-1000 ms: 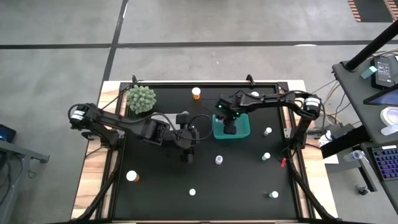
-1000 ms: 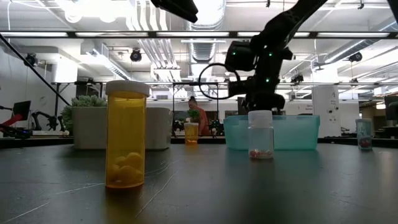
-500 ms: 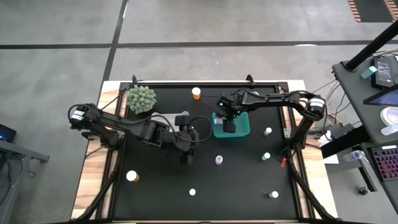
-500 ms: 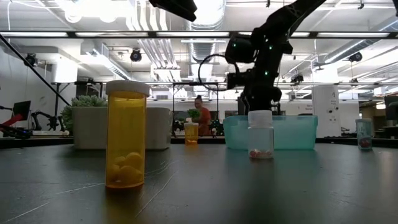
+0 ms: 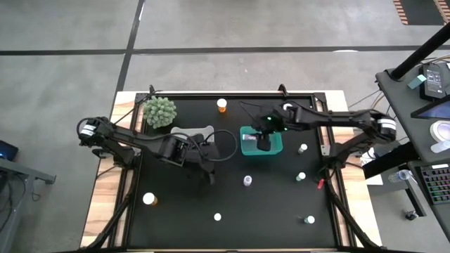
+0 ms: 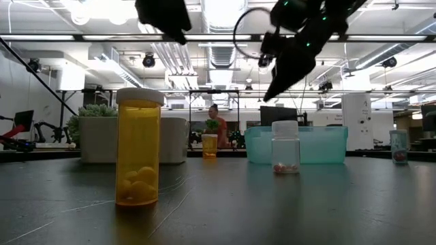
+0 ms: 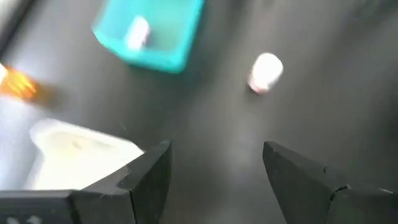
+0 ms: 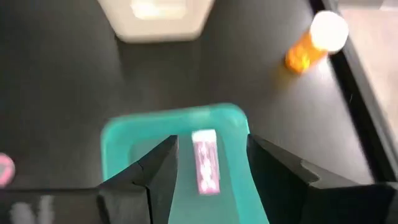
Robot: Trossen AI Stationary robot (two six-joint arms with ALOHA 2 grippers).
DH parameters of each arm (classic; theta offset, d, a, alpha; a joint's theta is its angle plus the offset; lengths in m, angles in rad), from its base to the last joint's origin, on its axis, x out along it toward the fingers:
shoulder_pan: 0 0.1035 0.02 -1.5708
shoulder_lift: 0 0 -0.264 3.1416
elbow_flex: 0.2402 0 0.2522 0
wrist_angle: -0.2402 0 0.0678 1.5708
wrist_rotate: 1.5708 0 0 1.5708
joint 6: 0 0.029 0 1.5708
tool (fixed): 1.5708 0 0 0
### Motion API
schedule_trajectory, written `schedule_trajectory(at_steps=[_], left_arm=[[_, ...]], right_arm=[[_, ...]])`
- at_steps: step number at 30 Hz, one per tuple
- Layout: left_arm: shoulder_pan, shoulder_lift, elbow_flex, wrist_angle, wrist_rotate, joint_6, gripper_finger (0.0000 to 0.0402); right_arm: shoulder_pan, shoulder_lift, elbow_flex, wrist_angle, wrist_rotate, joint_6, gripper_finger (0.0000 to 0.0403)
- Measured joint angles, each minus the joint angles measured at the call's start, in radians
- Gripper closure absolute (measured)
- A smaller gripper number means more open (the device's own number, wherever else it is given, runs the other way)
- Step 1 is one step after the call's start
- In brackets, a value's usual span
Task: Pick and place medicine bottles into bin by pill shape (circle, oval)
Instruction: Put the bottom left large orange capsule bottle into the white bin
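Right fingers (image 8: 208,180): spread apart and holding nothing, hanging above the teal bin (image 5: 273,147).
Teal bin: directly below the right fingers; one slim whitish bottle (image 8: 206,160) lies on its side inside, seen in the gap between them.
Left fingers (image 7: 214,177): wide apart and holding nothing, raised over the dark table (image 5: 183,225) in front of the white bin.
White bin (image 5: 184,132): just behind the left fingers; in the high view the left arm partly covers it.
Clear bottle with white cap (image 5: 247,181): upright on the table, ahead of the left fingers and near the teal bin, apart from both pairs of fingers.
Amber bottle at the far edge (image 5: 222,105): on the table beyond the teal bin, well away from either pair of fingers.
Amber bottle near the front (image 6: 139,146): upright with pills at its bottom, closest to the low camera, far from both pairs of fingers.
Other slim bottles: three to the outer side of the right fingers (image 5: 302,149), (image 5: 301,177), (image 5: 309,219), and one at the table's front (image 5: 217,217), all standing free.
Green plant (image 5: 159,111): at the table's far left corner, behind the white bin.
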Motion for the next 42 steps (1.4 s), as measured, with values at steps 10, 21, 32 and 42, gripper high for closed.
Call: schedule_trajectory(at_steps=[10, 21, 32, 42], left_arm=[[-0.057, 0.0, -0.005, -0.3, 0.375, -0.572, 0.0167], [-0.416, -0.01, -0.052, -0.322, 0.315, -1.097, 0.0167], [-0.601, -0.087, -0.306, -0.36, 0.342, -1.484, 0.0167], [-0.6, -0.23, -0.471, -0.256, 0.349, -1.609, 0.0165]], right_arm=[[0.03, -0.189, -0.21, 0.403, -0.001, -0.016, 0.0227], [0.032, -0.289, -0.267, 0.451, -0.004, -0.053, 0.0232], [0.034, -0.291, -0.268, 0.483, -0.007, -0.055, 0.0235], [0.033, -0.256, -0.268, 0.508, -0.007, -0.088, 0.0235]])
